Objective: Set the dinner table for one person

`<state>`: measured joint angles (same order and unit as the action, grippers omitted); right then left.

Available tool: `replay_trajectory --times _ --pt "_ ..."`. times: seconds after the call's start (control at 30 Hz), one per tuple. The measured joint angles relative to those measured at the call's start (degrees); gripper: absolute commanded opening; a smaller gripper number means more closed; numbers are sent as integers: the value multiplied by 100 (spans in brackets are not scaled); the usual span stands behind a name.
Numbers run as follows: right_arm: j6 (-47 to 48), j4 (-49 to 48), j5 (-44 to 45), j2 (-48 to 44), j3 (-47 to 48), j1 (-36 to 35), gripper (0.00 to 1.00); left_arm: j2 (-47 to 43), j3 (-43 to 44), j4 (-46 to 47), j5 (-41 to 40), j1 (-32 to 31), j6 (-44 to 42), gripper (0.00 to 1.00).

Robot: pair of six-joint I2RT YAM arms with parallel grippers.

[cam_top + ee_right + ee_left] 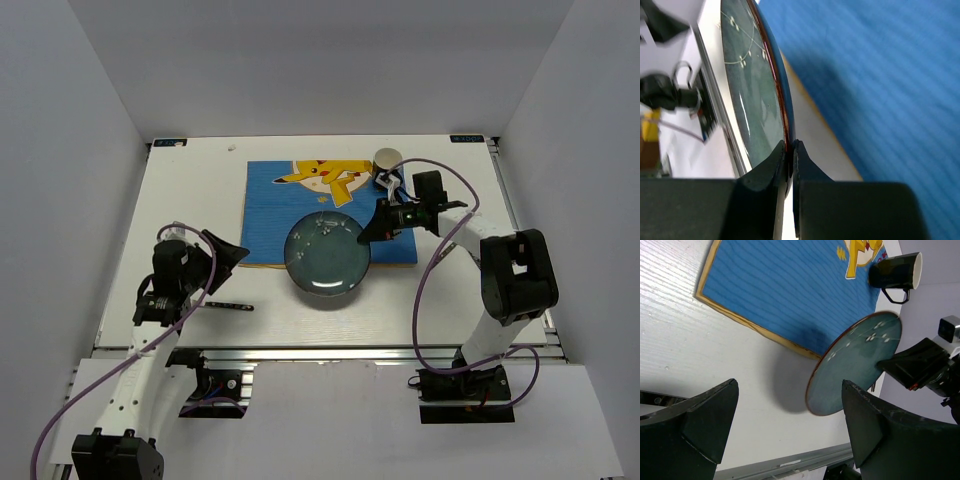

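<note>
Though amid grey walls (60, 150) (plain), dinner table (200, 190)

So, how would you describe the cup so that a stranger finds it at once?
On the white table, find the blue placemat with the yellow cartoon figure. At its far right corner stands the cup. It alone has a handle: dark outside, pale inside, far smaller than the round plate.

Plain grey walls (320, 60) stand on three sides.
</note>
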<state>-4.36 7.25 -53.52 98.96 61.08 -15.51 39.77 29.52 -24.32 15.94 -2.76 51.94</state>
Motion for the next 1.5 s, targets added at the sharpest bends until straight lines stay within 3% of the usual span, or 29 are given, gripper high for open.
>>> replay_trajectory --times 0.3,0.47,1.5 --pt "-1611 -1180 564 682 577 289 0 280 0 151 35 0 39 93" --pt "-2057 -1342 992 1056 839 402 0 330 0 275 68 0 87 93" --pt "-2570 -1475 1447 1598 946 282 0 363 0 334 85 0 131 93"
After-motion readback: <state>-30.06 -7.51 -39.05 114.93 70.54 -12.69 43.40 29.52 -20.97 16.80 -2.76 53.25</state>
